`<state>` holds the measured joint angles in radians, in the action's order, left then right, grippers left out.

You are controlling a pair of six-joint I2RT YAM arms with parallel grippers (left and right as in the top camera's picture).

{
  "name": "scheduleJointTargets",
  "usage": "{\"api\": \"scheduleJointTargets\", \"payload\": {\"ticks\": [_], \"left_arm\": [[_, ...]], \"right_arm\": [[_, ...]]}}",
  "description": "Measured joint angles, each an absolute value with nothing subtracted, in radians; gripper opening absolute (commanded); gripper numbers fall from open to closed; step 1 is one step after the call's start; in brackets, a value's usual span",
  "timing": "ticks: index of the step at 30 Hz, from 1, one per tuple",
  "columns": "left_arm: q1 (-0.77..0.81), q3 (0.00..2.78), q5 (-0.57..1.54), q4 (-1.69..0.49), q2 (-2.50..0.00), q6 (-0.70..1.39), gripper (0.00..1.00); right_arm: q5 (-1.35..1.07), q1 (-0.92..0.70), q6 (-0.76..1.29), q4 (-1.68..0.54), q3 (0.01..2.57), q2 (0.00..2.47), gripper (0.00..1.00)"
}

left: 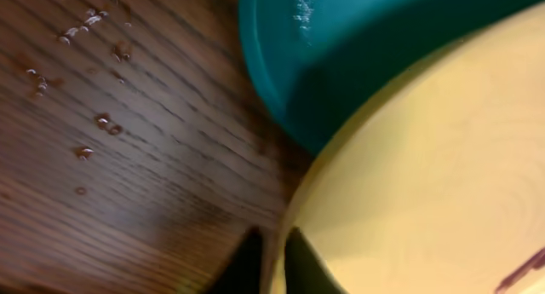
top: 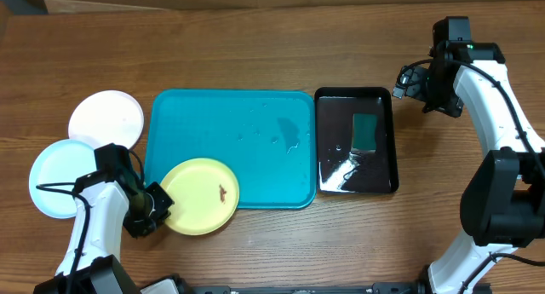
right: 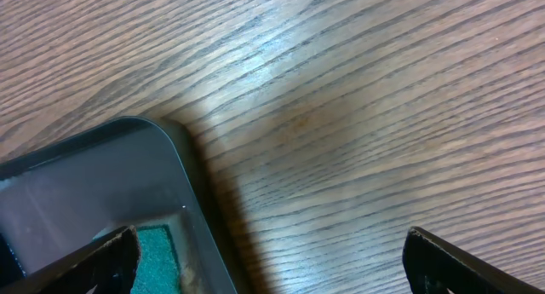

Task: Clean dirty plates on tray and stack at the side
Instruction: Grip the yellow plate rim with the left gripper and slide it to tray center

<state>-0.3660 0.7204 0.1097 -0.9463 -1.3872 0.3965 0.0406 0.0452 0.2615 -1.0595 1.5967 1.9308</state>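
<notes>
We've got the left gripper (top: pixel 162 208) with jaws pinched on the smeared yellow plate (top: pixel 203 194) at the near-left corner of the tray (top: pixel 255 115), moving it, while the right gripper (right: pixel 271 264) hovers, jaws wide open, beside the black tray (top: pixel 379 106).

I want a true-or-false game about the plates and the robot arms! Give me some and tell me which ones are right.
The yellow plate has a brown smear. True.
The green sponge lies on the teal tray. False: it lies in the black tray.
The left pincer pinches the yellow plate's rim. True.
The right pincer holds the sponge. False: it is open and empty.
The white plate sits on the teal tray. False: it lies on the table beside it.
</notes>
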Motion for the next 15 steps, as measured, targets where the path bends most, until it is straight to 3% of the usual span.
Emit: {"api": "scheduleJointTargets", "payload": {"ticks": [15], "left_arm": [[-0.293, 0.799, 0.364, -0.809, -1.387, 0.342, 0.04]], "right_arm": [[0.041, 0.045, 0.262, -1.059, 1.597, 1.93, 1.0]]}}
